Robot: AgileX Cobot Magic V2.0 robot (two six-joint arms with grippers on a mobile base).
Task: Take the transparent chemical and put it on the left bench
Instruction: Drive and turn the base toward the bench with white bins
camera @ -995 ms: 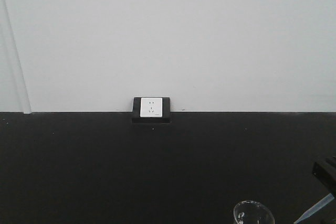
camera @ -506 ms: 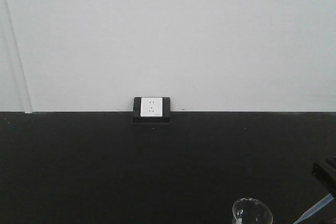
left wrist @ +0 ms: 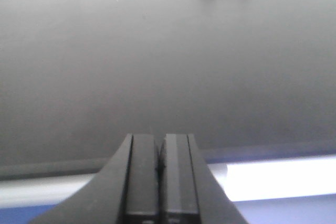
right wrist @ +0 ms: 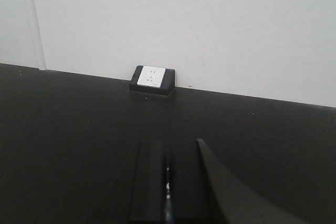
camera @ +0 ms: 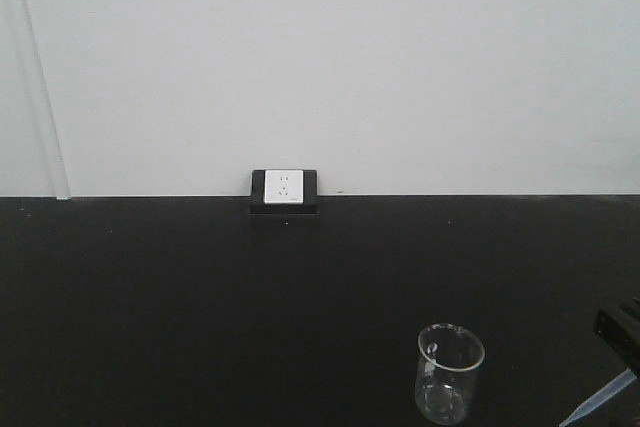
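The transparent pipette (camera: pixel 600 402) sticks out down and to the left from my right gripper (camera: pixel 622 335) at the right edge of the front view. In the right wrist view the gripper (right wrist: pixel 168 149) is shut on it, and a thin clear sliver of the pipette (right wrist: pixel 167 187) shows between the dark jaws. My left gripper (left wrist: pixel 160 141) is shut and empty, hovering over the near edge of a black countertop. The left bench with the white bins is out of view.
A clear glass beaker (camera: pixel 449 372) stands upright on the black countertop (camera: pixel 200 307), left of the pipette tip. A white wall socket (camera: pixel 283 190) sits where the countertop meets the white wall; it also shows in the right wrist view (right wrist: pixel 151 78).
The view has shifted: the socket moved up and slightly left, and the beaker, earlier cut off at the bottom edge, is now almost fully in view. The right gripper still holds the pipette.
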